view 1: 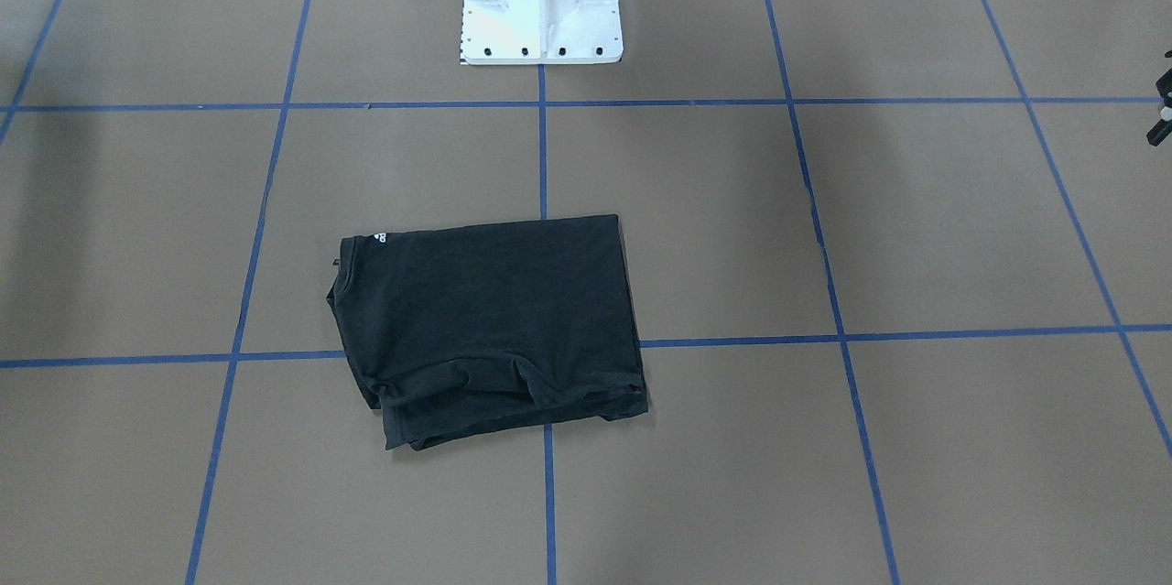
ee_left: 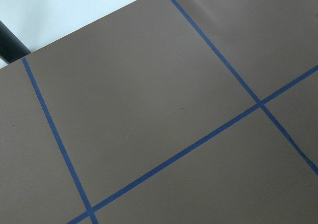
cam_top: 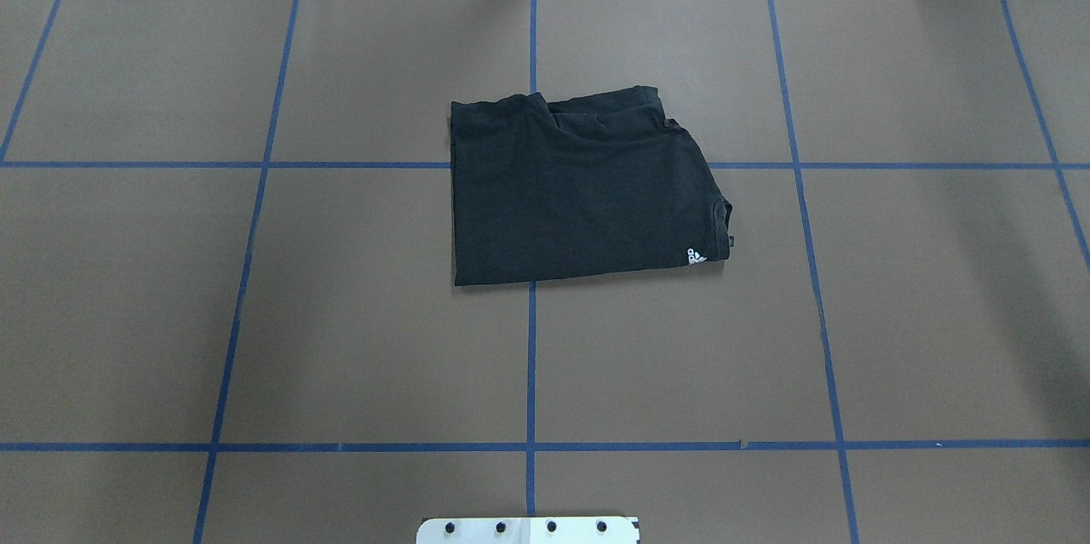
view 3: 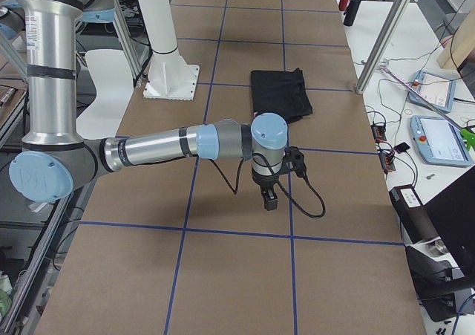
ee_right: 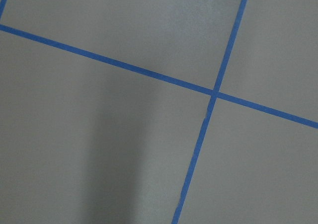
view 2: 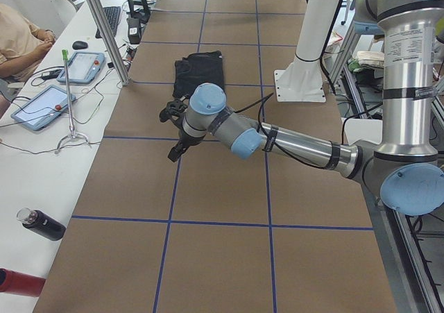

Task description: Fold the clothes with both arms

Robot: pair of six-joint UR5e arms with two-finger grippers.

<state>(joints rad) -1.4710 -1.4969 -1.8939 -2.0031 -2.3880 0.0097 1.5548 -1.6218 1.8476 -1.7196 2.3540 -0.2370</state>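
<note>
I see the black T-shirt [cam_top: 579, 186] folded into a block. It lies flat near the middle of the brown tabletop [cam_top: 341, 340], and its picture side is hidden. Only a small white mark [cam_top: 696, 257] shows at one corner. The left end effector [view 2: 175, 150] and right end effector [view 3: 270, 199] hang over bare tabletop, well apart from it. I cannot tell if either is open or closed.

We find the T-shirt [cam_top: 579, 186] lying folded on the table [cam_top: 255, 314], out ahead of the base mount [view 1: 540, 8], across the centre line and slightly to the robot's right. The left arm [view 2: 298, 143] reaches over the table's left end, the left gripper [view 2: 177, 148] well apart from the T-shirt. At the opposite end we see the right arm [view 3: 163, 145], and the right gripper [view 3: 269, 197] is equally far off.
</note>
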